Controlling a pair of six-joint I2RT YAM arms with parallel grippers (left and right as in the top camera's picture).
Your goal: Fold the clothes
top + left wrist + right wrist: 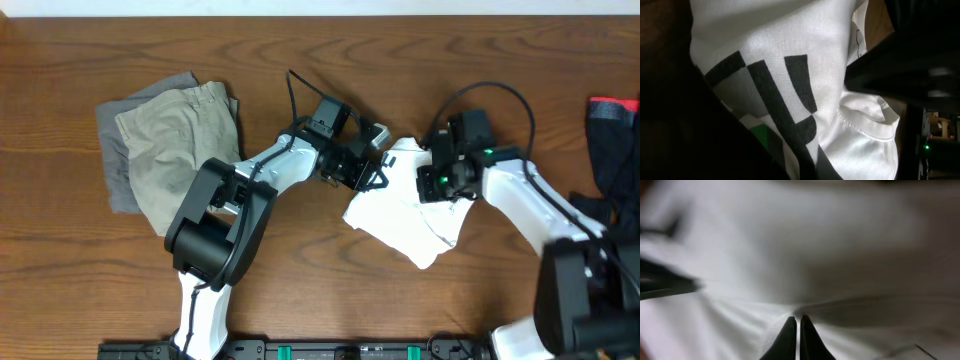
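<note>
From overhead, the white T-shirt [405, 222] is seen crumpled mid-table, its upper edge clamped by the closed left gripper [372, 172] and right gripper [432, 185]. The khaki shorts [180, 150] lie well apart. Dark lettering [785, 100] is shown only by the left wrist view. Fingertips [786, 340] pinched together on cloth are shown only by the right.

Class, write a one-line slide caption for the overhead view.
Left gripper and right gripper pinch a crumpled white T-shirt; khaki shorts lie atop a grey piece nearby.

One T-shirt [400, 225], one shorts [180, 140], one grey piece [113, 170], one black garment [610, 140], two claws [378, 165] [432, 186].
</note>
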